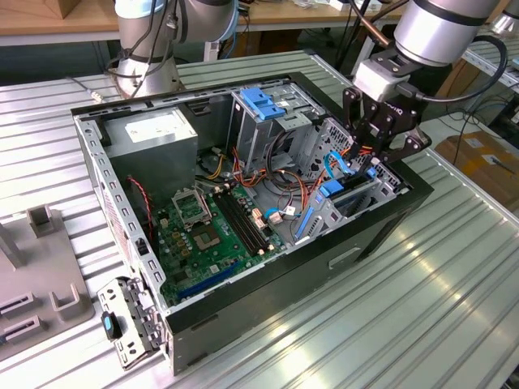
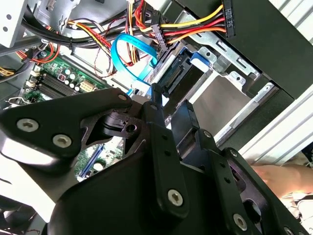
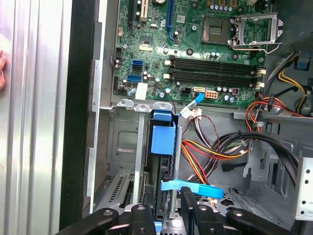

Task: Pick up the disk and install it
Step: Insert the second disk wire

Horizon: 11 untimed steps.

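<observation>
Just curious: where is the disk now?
The disk stands on edge in the drive cage at the exterior view's right end of the case, just below the gripper.

open computer case (image 1: 381,223) on ribbed metal table (image 1: 422,316) | green motherboard (image 1: 212,241) | grey power supply (image 1: 154,134) | blue latch (image 1: 261,103)

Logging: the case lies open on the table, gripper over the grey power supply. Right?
Not the power supply, which sits toward the exterior view's left. The exterior view shows the gripper over the drive bay on that view's right, by the blue-railed disk. The case does lie open on the table.
</observation>
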{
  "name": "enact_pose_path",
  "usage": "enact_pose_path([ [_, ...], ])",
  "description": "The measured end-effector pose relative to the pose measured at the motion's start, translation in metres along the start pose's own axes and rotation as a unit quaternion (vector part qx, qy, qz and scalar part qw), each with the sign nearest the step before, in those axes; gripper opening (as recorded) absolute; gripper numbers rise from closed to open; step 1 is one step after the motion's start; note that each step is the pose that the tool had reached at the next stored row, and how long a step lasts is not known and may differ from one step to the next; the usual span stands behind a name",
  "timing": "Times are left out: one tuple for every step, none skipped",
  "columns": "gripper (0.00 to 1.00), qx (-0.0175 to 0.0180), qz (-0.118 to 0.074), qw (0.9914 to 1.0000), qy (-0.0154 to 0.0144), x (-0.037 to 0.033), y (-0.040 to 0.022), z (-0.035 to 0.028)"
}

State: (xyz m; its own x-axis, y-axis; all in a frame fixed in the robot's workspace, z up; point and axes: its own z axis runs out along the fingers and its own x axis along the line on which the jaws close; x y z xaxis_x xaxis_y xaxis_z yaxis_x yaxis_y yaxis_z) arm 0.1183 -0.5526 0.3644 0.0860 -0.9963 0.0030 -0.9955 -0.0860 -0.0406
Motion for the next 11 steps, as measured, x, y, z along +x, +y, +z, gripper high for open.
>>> enact_pose_path([
  [0.36, 0.0000, 0.000, 1.00000, 0.0000, 0.0000, 0.0000, 0.0000],
  [0.36, 0.0000, 0.000, 1.00000, 0.0000, 0.0001, -0.0001, -0.0003],
  [0.36, 0.0000, 0.000, 1.00000, -0.0001, 0.0001, -0.0001, -0.0005],
  [0.36, 0.0000, 0.000, 1.00000, 0.0000, 0.0000, -0.0001, -0.0008],
  [0.36, 0.0000, 0.000, 1.00000, -0.0001, 0.0000, -0.0001, -0.0010],
  [0.36, 0.0000, 0.000, 1.00000, -0.0001, 0.0000, -0.0001, -0.0010],
  [0.36, 0.0000, 0.000, 1.00000, 0.0000, 0.0000, -0.0001, -0.0019],
  [0.36, 0.0000, 0.000, 1.00000, 0.0000, 0.0000, -0.0001, -0.0028],
  [0.36, 0.0000, 0.000, 1.00000, 0.0000, 0.0000, -0.0002, -0.0028],
  [0.36, 0.0000, 0.000, 1.00000, 0.0000, 0.0000, -0.0002, -0.0030],
  [0.36, 0.0000, 0.000, 1.00000, 0.0000, 0.0000, -0.0002, -0.0032],
])
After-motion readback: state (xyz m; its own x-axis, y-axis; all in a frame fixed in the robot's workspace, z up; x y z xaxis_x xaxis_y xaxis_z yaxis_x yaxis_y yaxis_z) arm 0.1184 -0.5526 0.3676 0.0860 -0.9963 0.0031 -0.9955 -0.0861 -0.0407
